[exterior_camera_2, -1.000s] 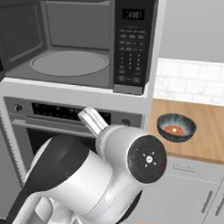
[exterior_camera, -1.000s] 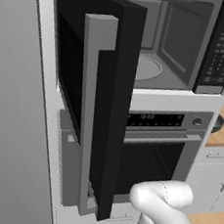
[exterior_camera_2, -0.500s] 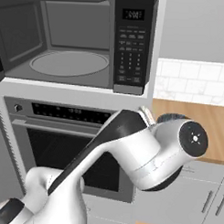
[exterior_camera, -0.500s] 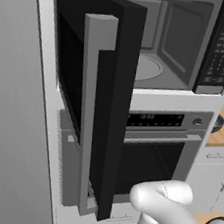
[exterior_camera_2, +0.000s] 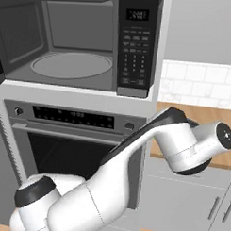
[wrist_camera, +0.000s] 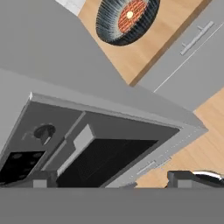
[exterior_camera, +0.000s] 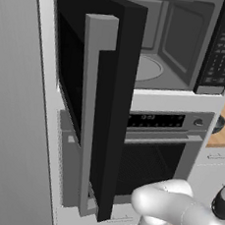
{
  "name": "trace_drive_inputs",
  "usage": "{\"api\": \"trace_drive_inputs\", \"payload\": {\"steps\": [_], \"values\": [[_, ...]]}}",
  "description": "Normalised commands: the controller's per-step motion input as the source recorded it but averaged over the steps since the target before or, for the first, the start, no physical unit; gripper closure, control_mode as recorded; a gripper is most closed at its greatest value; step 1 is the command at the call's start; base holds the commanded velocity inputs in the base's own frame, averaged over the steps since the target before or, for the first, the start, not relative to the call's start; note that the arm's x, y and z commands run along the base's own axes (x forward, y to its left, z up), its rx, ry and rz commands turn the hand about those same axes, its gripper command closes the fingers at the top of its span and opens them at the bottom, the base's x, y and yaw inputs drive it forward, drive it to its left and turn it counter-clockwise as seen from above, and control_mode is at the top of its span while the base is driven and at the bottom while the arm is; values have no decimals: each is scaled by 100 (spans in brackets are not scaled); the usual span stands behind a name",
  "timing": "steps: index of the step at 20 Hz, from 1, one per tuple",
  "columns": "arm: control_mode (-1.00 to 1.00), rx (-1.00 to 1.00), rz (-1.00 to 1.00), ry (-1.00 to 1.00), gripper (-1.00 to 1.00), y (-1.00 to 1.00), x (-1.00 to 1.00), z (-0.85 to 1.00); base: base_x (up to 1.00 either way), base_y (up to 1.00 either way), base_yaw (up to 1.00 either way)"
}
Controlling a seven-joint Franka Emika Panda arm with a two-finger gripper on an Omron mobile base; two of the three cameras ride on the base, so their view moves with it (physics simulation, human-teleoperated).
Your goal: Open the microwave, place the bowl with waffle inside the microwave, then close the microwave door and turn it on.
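While the wide black microwave door (exterior_camera: 93,102) with its long vertical grey bar handle (exterior_camera: 91,117) stands swung out to the left, I read the opening step as done and the bowl pickup as what comes next. My tool (wrist_camera: 111,180) shows as two small dark tips at the bottom of the hand view with a clear gap between them, so I take it as open and holding nothing. It hangs well apart from the wide dark blue-grey bowl with pale radial stripes (wrist_camera: 127,19), which sits on the wooden desk (wrist_camera: 148,48) to the right of the oven column; the hand view looks past the silver oven (exterior_camera_2: 74,135) toward it. Inside that bowl lies the small orange-red waffle (wrist_camera: 131,15) with its bright pale centre, resting flat on the bowl's floor. The large black built-in microwave (exterior_camera_2: 87,41) holds just its round glass turntable (exterior_camera_2: 71,65) on the grey floor. My worry from here is the grasp: pinching a curved rim off-centre could let the bowl tilt and spill the waffle. The arm's bent elbow also sits close to the oven front, so a hasty swing could clip it, and carrying the bowl up too low could knock it against the cavity's lower lip.
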Motion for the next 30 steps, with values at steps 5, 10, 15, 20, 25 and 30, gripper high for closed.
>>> {"api": "trace_drive_inputs", "payload": {"steps": [5, 10, 15, 20, 25, 30], "values": [[-100, 8, 1, 3, -100, -5, 66, -5, 0, 0, 0], [-100, 3, 0, 2, -100, -7, 71, -19, 0, 0, 0], [-100, 1, 0, 4, -100, -32, 44, -65, 0, 0, 0], [-100, 5, 0, 10, -100, -26, 39, -46, 0, 0, 0], [-100, 14, -4, 12, -100, -24, 64, -22, 0, 0, 0], [-100, 18, -9, 10, -100, -30, 56, -14, 0, 0, 0]]}}
